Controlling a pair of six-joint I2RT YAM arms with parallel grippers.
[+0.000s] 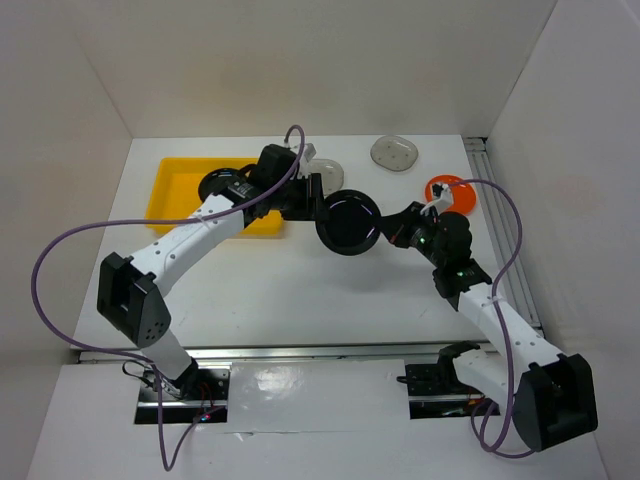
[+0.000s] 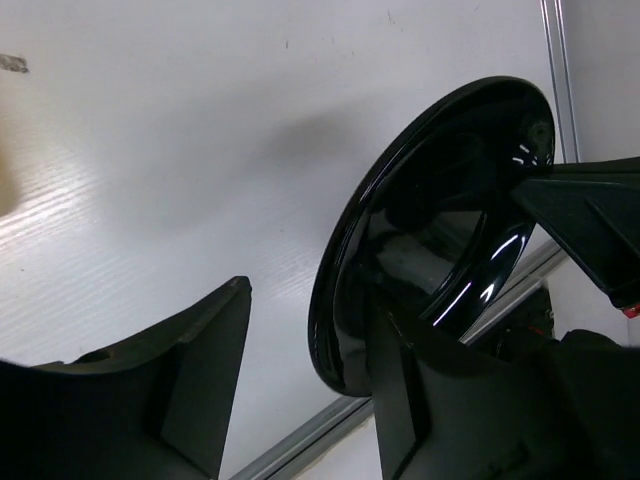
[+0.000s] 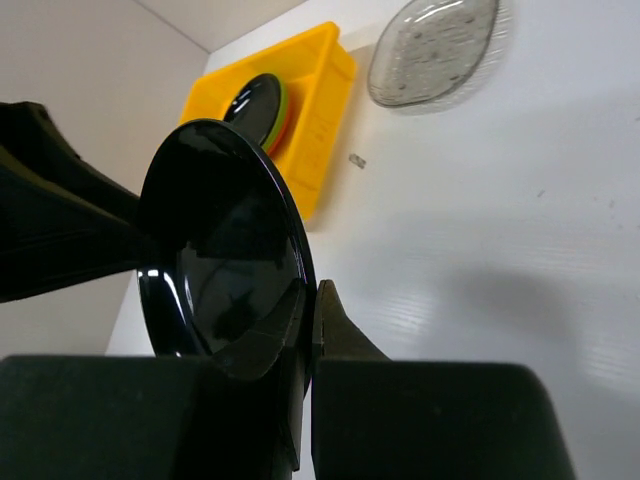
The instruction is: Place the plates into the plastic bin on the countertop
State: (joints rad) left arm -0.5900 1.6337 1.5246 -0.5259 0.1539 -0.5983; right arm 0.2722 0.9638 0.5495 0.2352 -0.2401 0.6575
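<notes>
Passing a black plate (image 1: 347, 222) from arm to arm looks like the step in hand. It hangs on edge in the air above the bench (image 1: 300, 300), between the two arms and just right of the bin (image 1: 168, 200). The right end effector (image 1: 402, 232) pinches its right rim; the right wrist view shows both fingers pressed onto that rim, with the plate standing up out of them. The left end effector (image 1: 312, 200) has its jaws spread around the opposite rim. In the left wrist view the edge sits between the two fingers, close against one, with a clear gap to the other. So I judge that the right arm alone carries the plate and the left has no grip yet.

Inside the bin lies a stack (image 3: 258, 105), a black dish on a lime green one. Out on the bench are a grey plate (image 1: 395, 153) near the far wall, a second grey plate (image 1: 330, 168) partly hidden behind the left arm, and an orange plate (image 1: 452, 190) beside the right arm.

The next move calls for the left jaws to clamp firmly on the rim before the right lets go. The glaze is glossy, so an early release could let the plate swing or drop. Once held, it needs carrying left over the bin wall, tipping flat and setting down inside.
</notes>
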